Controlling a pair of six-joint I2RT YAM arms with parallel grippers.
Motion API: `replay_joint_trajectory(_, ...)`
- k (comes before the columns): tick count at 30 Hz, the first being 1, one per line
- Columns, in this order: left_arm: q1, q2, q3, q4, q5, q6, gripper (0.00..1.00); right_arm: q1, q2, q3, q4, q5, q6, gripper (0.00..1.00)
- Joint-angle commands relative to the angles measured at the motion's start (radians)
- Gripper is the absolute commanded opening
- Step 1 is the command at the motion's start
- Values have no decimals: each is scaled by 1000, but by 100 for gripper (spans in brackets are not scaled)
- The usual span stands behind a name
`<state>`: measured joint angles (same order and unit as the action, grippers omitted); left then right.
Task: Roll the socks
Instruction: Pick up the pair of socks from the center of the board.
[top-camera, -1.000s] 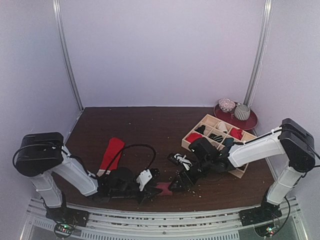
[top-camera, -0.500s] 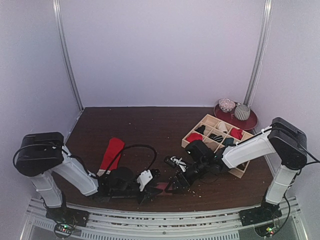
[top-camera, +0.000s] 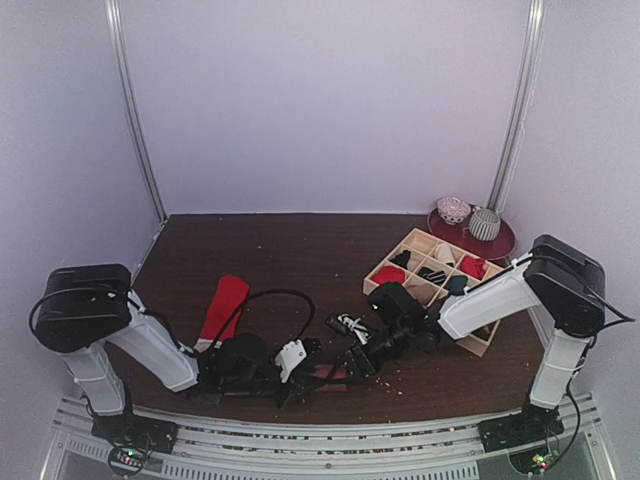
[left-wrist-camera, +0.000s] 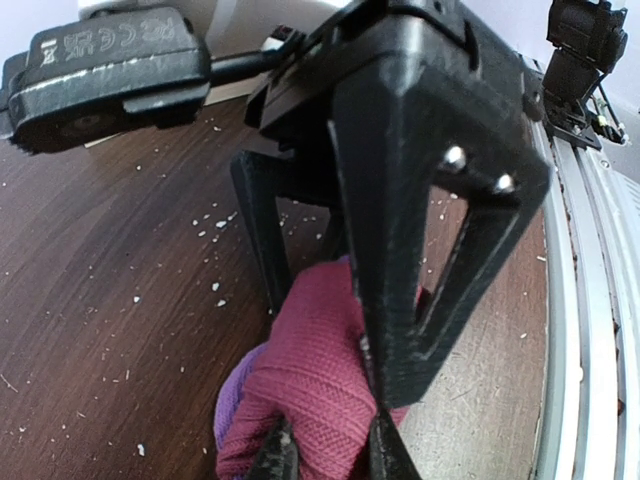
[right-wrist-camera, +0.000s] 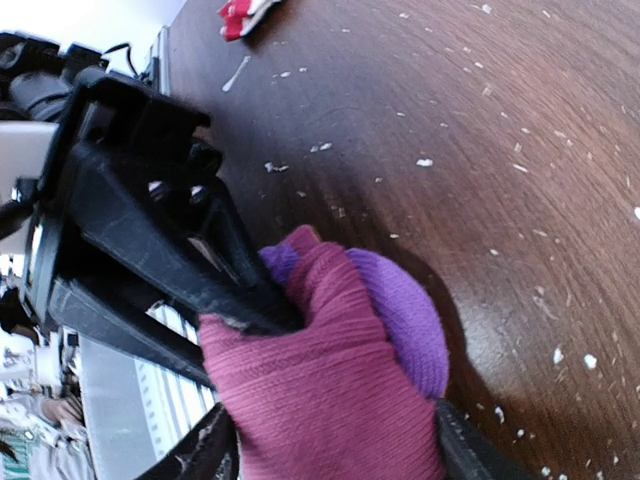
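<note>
A: When both arms crowded the near edge of the worktop (top-camera: 280, 250), where was the magenta sock (left-wrist-camera: 305, 385)?

B: Bunched on the wood between them, its purple heel (right-wrist-camera: 400, 310) bulging out at one side. The left gripper (left-wrist-camera: 328, 455) had its jaws clenched on a fold of the magenta knit.

A: And the right gripper (right-wrist-camera: 330, 455)?

B: Its jaws stood either side of the bundle, right against the fabric. I could not tell whether they squeezed it or only flanked it.

A: The red sock (top-camera: 224, 306)?

B: Stretched out flat, well to the left, beyond the left arm.
</note>
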<state>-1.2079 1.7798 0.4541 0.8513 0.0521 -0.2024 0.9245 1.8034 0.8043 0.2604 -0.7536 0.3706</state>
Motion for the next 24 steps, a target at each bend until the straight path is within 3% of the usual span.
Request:
replay_joint_trajectory(1, 1, 79, -36, -276, 41, 9, 12, 13, 33, 28, 62, -64, 25, 51)
replay_joint_trajectory(5, 1, 85, -36, -266, 48, 11, 12, 14, 49, 29, 90, -82, 44, 34)
replay_joint_trajectory(9, 1, 96, -24, -265, 41, 17, 14, 13, 65, 25, 99, -90, 50, 7)
replay_joint_trajectory(17, 14, -64, -7, -364, -92, 51, 65, -41, -33, -39, 123, -30, 77, 0)
replay_joint_trajectory(18, 20, -107, -8, -393, -117, 53, 90, -54, -56, -45, 123, -22, 80, 0)
replay_joint_trajectory(19, 26, -176, -11, -420, -141, 51, 97, -68, -82, -48, 120, -17, 79, 0)
replay_joint_trajectory(24, 44, -459, -15, -596, -285, 36, 98, -136, -251, -24, 21, 65, 32, 0)
